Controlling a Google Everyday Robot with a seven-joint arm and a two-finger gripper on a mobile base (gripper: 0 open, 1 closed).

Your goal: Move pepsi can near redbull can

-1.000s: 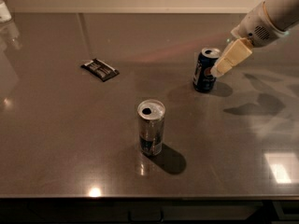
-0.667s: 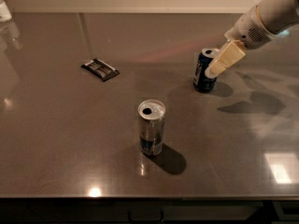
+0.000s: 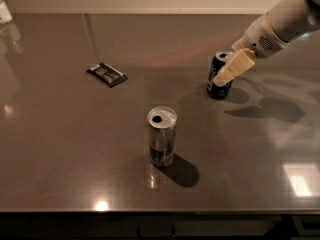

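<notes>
We see the gripper (image 3: 223, 77) at the pepsi can (image 3: 216, 64) on the table (image 3: 70, 154) (whether it grips, we cannot tell), redbull can (image 3: 162, 136) upright, well apart, dark packet (image 3: 107, 74) farther off

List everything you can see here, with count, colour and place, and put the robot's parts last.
Table: one, dark glossy brown, fills the view.
Pepsi can: one, dark blue with a silver top, upright at the right rear.
Redbull can: one, silver with a blue patch low on its side, upright near the middle front, apart from the pepsi can.
Packet: one, black, lying flat at the left rear.
White object: one, at the far left corner, cut off by the edge; cannot tell what it is.
Arm: one, white, reaching in from the upper right.
Gripper: one, cream, at the pepsi can, in front of its upper side.
</notes>
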